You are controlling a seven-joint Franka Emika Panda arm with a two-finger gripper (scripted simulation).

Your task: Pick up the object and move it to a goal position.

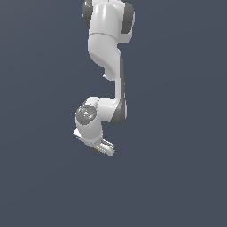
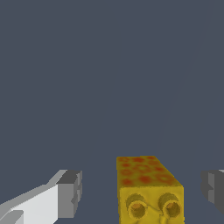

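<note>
The object (image 2: pixel 148 188) is a yellow block with orange-red specks on one face and two round sockets on another. In the wrist view it sits between my fingers, with a clear gap to the left finger (image 2: pixel 70 193) and a smaller one to the right finger (image 2: pixel 213 186). My gripper (image 2: pixel 142 190) is open around it and neither pad touches it. In the exterior view the white gripper (image 1: pixel 104 147) hangs low on the bent arm, and only a small orange sliver of the object (image 1: pixel 96 150) peeks out beside it.
A plain dark grey-blue surface (image 1: pixel 177 177) fills both views. The white arm (image 1: pixel 106 40) comes down from the top of the exterior view. No other objects or markers show.
</note>
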